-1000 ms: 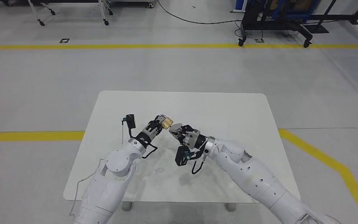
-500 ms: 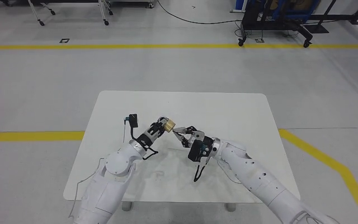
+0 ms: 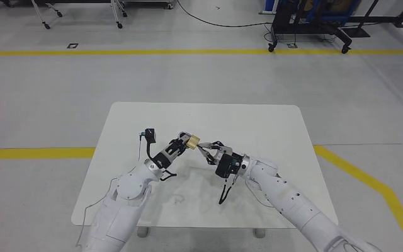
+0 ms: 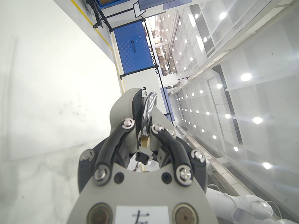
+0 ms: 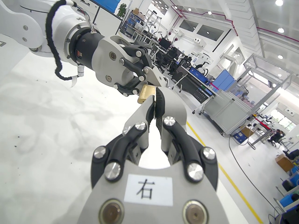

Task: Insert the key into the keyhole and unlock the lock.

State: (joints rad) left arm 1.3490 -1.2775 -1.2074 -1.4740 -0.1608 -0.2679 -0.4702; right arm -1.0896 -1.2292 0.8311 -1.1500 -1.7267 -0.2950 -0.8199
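A brass padlock (image 3: 194, 141) with a silver shackle (image 4: 149, 104) hangs above the middle of the white table (image 3: 264, 126). My left gripper (image 3: 184, 140) is shut on the shackle, and the brass body (image 4: 145, 141) sticks out toward the right arm. My right gripper (image 3: 203, 148) points at the padlock from the right. Its fingers (image 5: 161, 100) are pressed together on the key, with the tips against the brass body (image 5: 145, 93). The key is almost wholly hidden between the pads. The left gripper (image 5: 149, 76) shows just beyond the lock in the right wrist view.
Both grippers are held a little above the bare tabletop (image 5: 35, 122), roughly at its centre. The table's edges lie well away on every side. Yellow floor lines (image 3: 189, 51) and wheeled frames (image 3: 308, 28) are far off on the floor.
Both grippers shifted a little to the right. The right wrist swung out to the right, so its fingertips now meet the padlock's end more directly. The left grip is unchanged; the right gripper has closed.
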